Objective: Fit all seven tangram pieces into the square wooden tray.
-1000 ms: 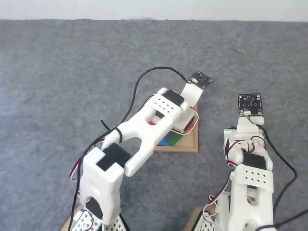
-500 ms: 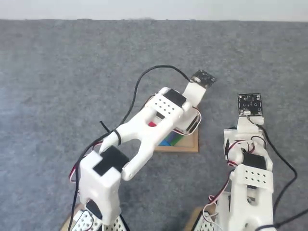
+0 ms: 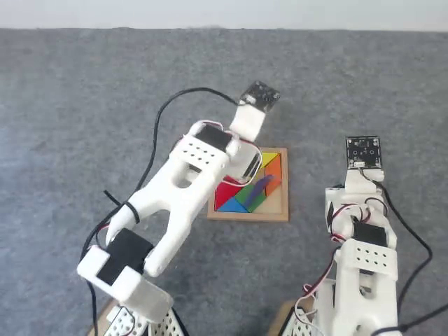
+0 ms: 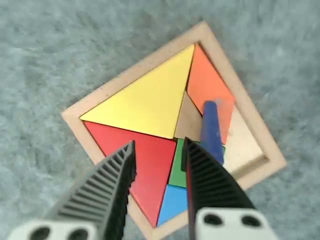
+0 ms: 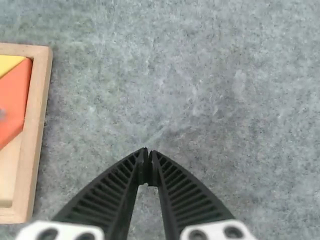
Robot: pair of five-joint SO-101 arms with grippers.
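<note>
Over tray (image 4: pixel 134 75): left fingers (image 4: pixel 115 185) parted | blue piece (image 4: pixel 210 130) on edge | right fingers (image 5: pixel 125 185) clenched beside tray

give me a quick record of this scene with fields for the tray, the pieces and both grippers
tray: square wooden tray on grey carpet
flat pieces: yellow triangle, red triangle, orange piece, green piece, light blue triangle
loose piece: dark blue piece, seems propped on edge over the tray, not seated
gaps: bare wood beside the dark blue piece
left gripper: open, empty, above the tray
right gripper: shut, empty, over the carpet beside the tray
task status: unfinished; six pieces counted
</note>
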